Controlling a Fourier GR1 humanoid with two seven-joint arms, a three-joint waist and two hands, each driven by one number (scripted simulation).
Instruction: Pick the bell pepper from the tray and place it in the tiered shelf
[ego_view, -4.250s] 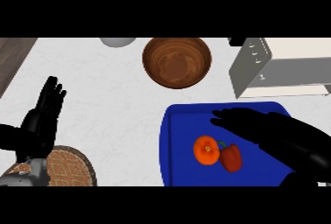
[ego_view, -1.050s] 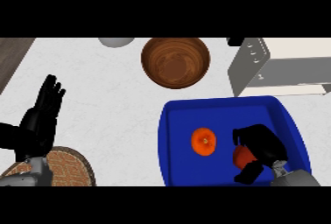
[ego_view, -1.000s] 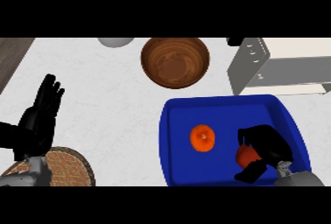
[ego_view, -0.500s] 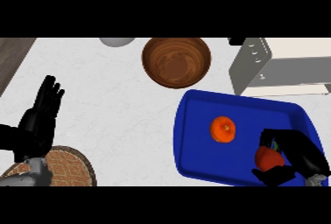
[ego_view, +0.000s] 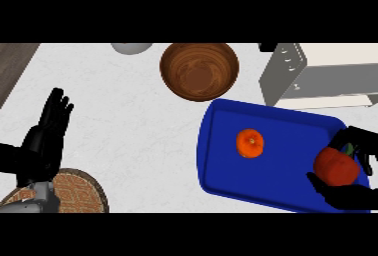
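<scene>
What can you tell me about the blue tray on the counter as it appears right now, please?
The blue tray is a glossy, plastic-looking rectangle with rounded corners and a raised rim, lying askew on the pale counter, its upper edge close to the wooden bowl and the grey tiered shelf. A small orange fruit sits near its middle. At its right end the right hand curls round the red bell pepper, covering that corner.
</scene>
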